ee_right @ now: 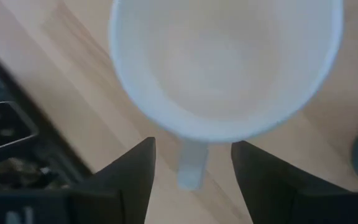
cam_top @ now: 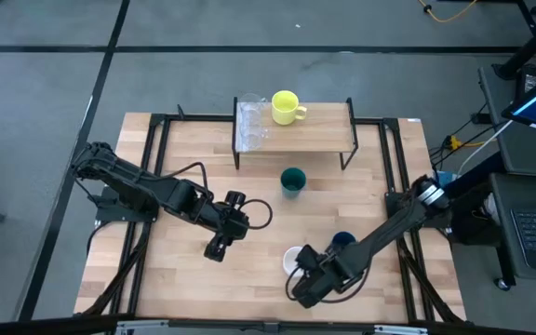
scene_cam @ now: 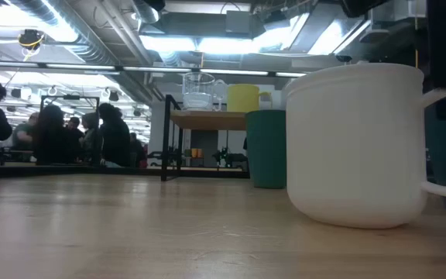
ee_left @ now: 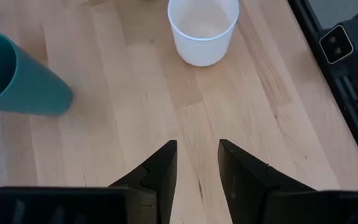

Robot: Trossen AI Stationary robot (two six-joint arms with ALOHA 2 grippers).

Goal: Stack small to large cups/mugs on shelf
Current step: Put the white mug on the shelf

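The white mug [cam_top: 293, 260] stands on the tabletop near the front, large in the low view [scene_cam: 355, 143]. My right gripper [ee_right: 192, 163] is open over it, one finger on either side of the mug's handle [ee_right: 191, 167], apart from it. The dark blue cup [cam_top: 343, 241] stands just right of the mug. The teal-green cup [cam_top: 292, 180] stands mid-table. My left gripper [cam_top: 217, 249] is open and empty, high over the table left of the white mug. The yellow mug [cam_top: 287, 107] and the clear glasses [cam_top: 251, 126] stand on the shelf [cam_top: 316, 140].
The shelf's black legs [cam_top: 347, 158] stand at the table's far middle. A black metal frame [cam_top: 152, 177] runs along the table's left and right sides. Bare wood lies between the teal-green cup and the white mug. People [scene_cam: 53, 136] show in the room beyond.
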